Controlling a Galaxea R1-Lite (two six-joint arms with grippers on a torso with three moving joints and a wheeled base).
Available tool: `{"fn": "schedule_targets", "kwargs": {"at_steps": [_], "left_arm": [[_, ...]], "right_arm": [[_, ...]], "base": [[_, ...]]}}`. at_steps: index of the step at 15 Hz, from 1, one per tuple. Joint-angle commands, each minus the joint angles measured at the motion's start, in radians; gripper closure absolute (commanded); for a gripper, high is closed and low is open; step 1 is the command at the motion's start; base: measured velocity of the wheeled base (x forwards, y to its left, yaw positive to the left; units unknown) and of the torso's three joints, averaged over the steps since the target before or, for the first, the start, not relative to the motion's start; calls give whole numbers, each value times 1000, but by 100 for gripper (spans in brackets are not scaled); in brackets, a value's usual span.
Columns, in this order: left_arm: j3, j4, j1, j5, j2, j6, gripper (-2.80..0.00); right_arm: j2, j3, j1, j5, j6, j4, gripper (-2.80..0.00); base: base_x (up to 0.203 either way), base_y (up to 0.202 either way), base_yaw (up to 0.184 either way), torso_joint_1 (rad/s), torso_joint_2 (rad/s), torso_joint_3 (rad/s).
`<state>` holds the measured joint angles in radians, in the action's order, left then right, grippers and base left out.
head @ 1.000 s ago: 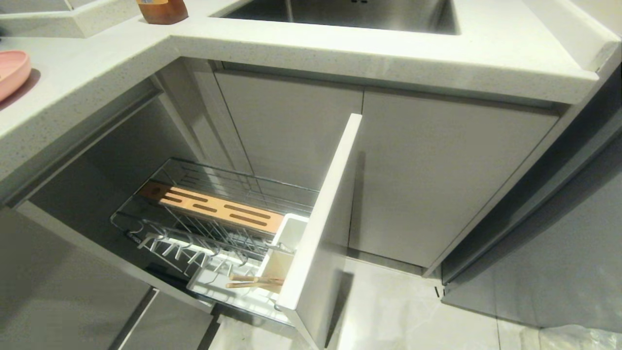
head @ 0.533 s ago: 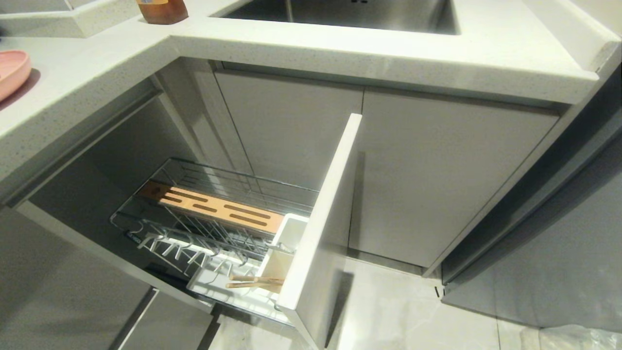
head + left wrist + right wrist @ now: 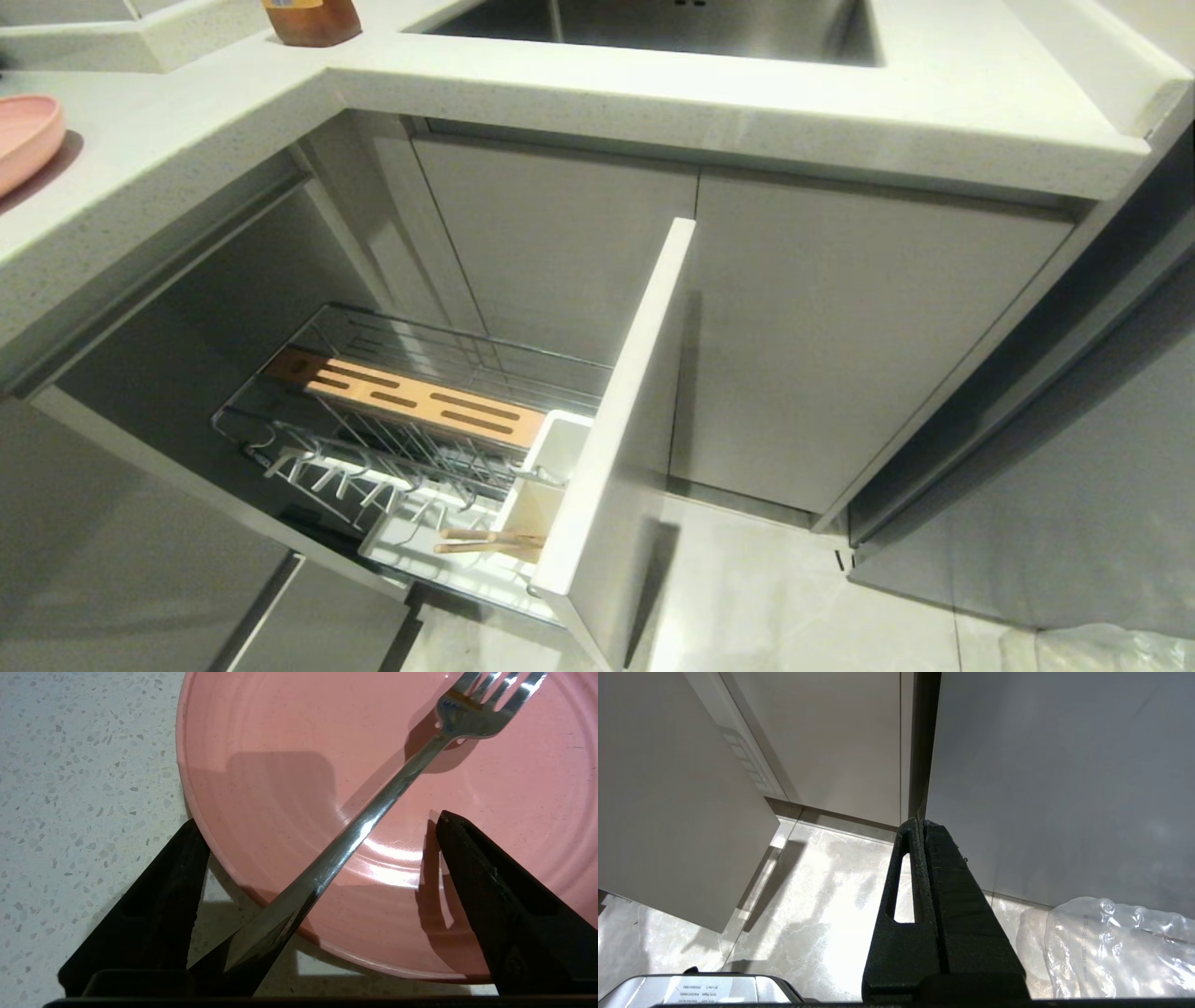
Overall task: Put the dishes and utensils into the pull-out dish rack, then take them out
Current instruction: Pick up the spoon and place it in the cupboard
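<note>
The head camera looks forward and steeply down from above the speckled pale stone countertop onto the pulled-out chrome wire dish rack below. The left wrist camera sits close behind the black left gripper, whose fingers are spread wide, facing down at the round pastel-pink plate just ahead of them. That plate's edge and the countertop are shared with the head view. The right wrist camera looks past the closed black right gripper at grey cabinet fronts and the marbled floor beyond it.
</note>
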<state>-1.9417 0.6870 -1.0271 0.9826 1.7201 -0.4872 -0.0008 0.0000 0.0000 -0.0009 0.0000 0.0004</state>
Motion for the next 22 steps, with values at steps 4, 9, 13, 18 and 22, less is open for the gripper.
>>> {"fn": "schedule_targets", "kwargs": {"at_steps": [4, 9, 13, 18, 22], "left_arm": [[0, 3, 9, -4, 9, -8, -280], [0, 3, 10, -4, 9, -8, -280], [-2, 3, 10, -6, 9, -10, 0], [-2, 3, 13, -7, 4, -8, 0], [-2, 4, 13, -7, -9, -7, 0]], "right_arm": [[1, 0, 0, 1, 0, 1, 0], [1, 0, 0, 0, 0, 0, 0], [1, 0, 0, 0, 0, 0, 0], [1, 0, 0, 1, 0, 1, 0], [1, 0, 0, -1, 0, 1, 0]], "base": [[0, 0, 0, 0, 0, 0], [0, 0, 0, 0, 0, 0], [0, 0, 0, 0, 0, 0], [0, 0, 0, 0, 0, 0], [0, 0, 0, 0, 0, 0]]}}
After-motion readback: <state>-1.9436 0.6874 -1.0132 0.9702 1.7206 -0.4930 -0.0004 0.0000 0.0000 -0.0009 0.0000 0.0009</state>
